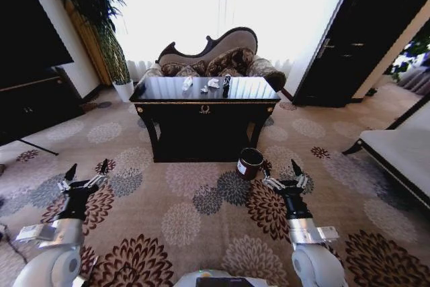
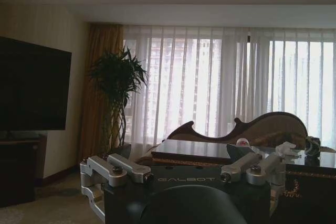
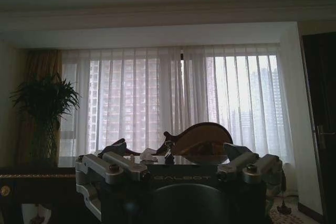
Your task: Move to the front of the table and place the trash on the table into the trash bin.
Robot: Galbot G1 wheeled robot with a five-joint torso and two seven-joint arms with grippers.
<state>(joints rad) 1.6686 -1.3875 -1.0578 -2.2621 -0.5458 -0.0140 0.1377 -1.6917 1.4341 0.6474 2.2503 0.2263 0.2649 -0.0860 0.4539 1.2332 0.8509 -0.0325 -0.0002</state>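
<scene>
Legible text: "GALBOT", pale lettering on the black housing of the left pincer and right pincer.

You've got both arms stretched out low in front, left gripper and right gripper each with fingers spread wide, nothing between them.

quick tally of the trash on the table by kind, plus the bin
crushed bottle: 1
white paper scraps: 2, one large and one small
dark can: 1
trash bin, on the carpet by the table: 1
total: 5
</scene>
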